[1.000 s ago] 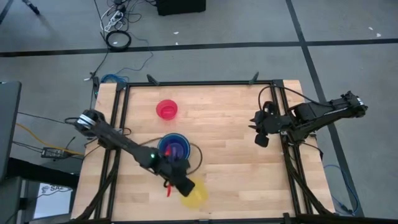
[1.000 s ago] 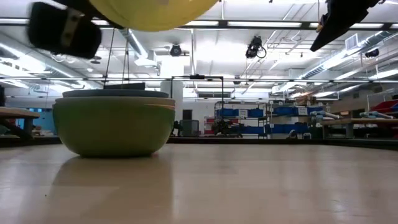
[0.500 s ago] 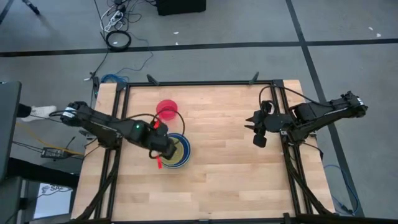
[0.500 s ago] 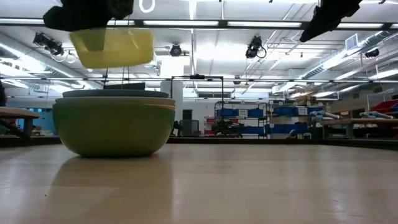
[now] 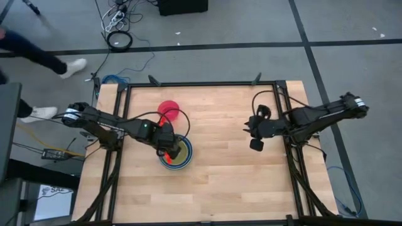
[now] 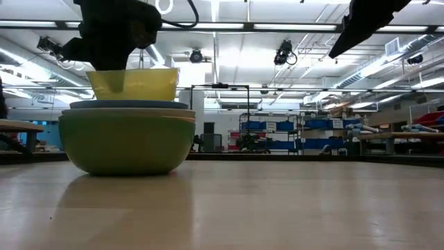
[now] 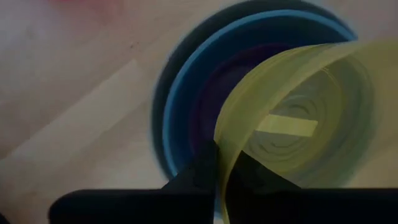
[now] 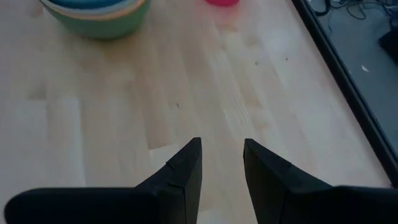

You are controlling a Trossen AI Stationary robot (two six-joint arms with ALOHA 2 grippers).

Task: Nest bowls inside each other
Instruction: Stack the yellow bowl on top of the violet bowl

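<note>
Two slim, dark, jointed robot arms are mounted at opposite sides of a wooden table. The left arm [image 5: 113, 129] is black, with a pale grey collar near its base, a small green light midway along it and a red-orange part just behind its gripper; a thin black cable loops beside the wrist. The right arm [image 5: 314, 116] is also black, with a pale band at its base and a cable arching over its wrist. Its gripper [image 8: 221, 163] has two matte black, wedge-shaped fingers [image 8: 186, 168] with angled tips.
</note>
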